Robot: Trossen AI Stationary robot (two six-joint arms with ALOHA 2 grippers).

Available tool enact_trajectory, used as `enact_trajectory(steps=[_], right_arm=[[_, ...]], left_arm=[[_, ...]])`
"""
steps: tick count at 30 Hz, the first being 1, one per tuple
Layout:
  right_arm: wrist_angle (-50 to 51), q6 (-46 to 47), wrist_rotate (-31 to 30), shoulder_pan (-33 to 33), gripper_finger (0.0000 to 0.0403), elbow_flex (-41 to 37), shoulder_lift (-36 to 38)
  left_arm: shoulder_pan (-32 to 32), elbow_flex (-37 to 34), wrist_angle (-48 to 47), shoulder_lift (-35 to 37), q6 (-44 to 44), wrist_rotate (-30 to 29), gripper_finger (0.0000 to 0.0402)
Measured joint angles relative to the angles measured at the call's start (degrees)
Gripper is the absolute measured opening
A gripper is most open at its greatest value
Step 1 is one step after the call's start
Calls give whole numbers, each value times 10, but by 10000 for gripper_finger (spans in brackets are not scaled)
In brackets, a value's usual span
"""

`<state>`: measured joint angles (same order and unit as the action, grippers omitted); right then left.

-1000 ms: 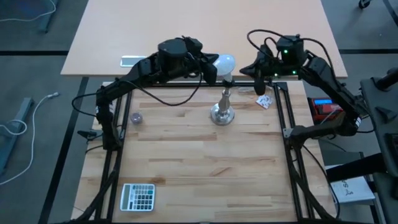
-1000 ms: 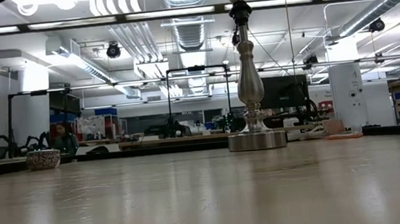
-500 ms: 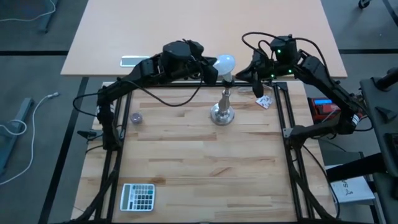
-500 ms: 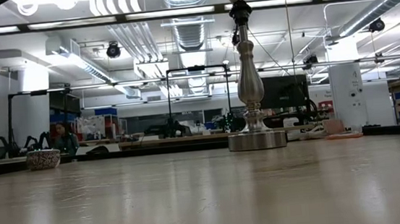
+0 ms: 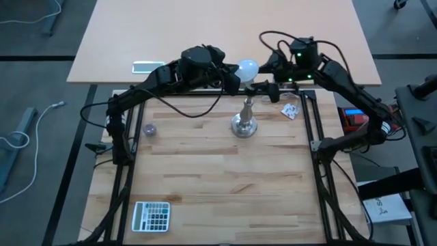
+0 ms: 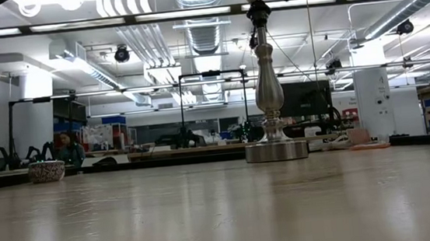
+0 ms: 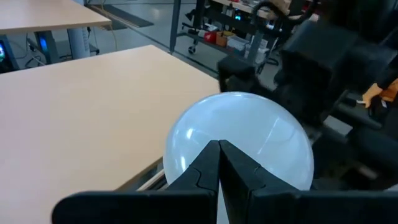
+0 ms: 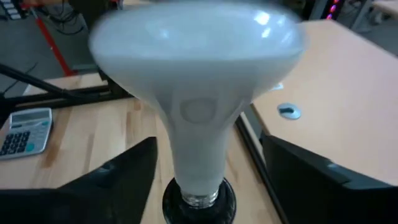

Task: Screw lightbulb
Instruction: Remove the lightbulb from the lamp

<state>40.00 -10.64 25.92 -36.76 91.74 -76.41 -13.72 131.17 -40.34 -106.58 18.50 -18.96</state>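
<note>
Trouble here would come from a poor first bite on the lightbulb [image 5: 246, 69], which sits base-down in the socket at the top of the silver lamp stand [image 5: 244, 124] near the table's far edge. The right gripper [image 5: 271, 91] has its jaws spread wide, one on each side of the bulb's tapering neck and touching neither side — if they close too high on the smooth globe, they may slip instead of turning it. The left gripper [image 7: 219, 163], fingers pressed shut with nothing between them, rests against the globe from the opposite side; too hard a push there could tilt the slim stand — and a tilted bulb may cross-thread or the stand may tip.
</note>
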Motion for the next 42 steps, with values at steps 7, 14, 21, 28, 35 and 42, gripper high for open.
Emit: enact_trajectory(steps=[7,14,21,28,35,42], right_arm=[[-1,-7,0,17,339,-1,-23],[-15,-8,0,16,311,-1,-25],[-10,-8,1,16,191,-1,-23],[-13,-10,27,16,143,5,-20],[-12,4,32,16,143,22,-20],[-14,39,32,8,143,47,-19]], left_arm=[[0,-14,23,1,0,12,0],[0,-15,22,1,0,14,0],[0,-17,53,-1,0,18,0],[0,-17,106,0,0,20,0],[0,-17,140,9,0,17,0],[0,-17,166,28,-13,14,7]])
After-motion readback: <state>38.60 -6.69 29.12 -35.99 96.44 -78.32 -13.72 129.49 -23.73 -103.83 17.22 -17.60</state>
